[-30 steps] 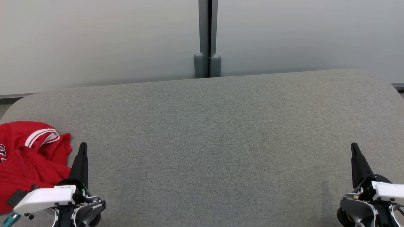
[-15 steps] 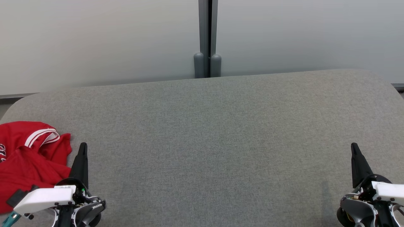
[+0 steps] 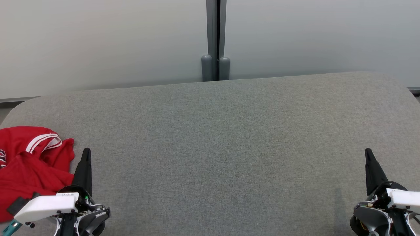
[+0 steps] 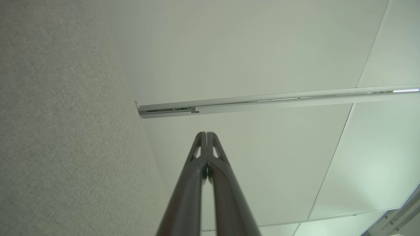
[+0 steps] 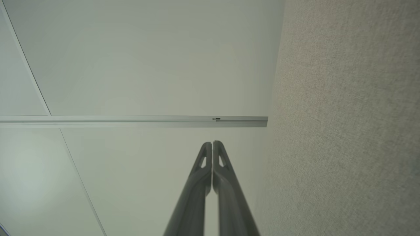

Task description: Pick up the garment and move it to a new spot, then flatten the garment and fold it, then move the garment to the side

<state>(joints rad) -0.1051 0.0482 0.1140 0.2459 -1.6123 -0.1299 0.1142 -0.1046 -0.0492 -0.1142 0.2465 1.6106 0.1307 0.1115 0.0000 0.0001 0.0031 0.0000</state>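
Note:
A crumpled red garment (image 3: 29, 164) with white stripes at the collar lies at the far left of the grey fabric surface (image 3: 216, 147), partly cut off by the head view's edge. My left gripper (image 3: 86, 151) stands just right of it, shut and empty, its fingers pointing level toward the wall. In the left wrist view the left gripper (image 4: 206, 133) shows both fingers pressed together. My right gripper (image 3: 367, 150) rests at the lower right, far from the garment. The right wrist view shows the right gripper (image 5: 212, 143) shut with nothing in it.
A pale partition wall (image 3: 98, 42) with a grey post (image 3: 216, 39) rises behind the surface. The surface's rounded far edge runs along that wall.

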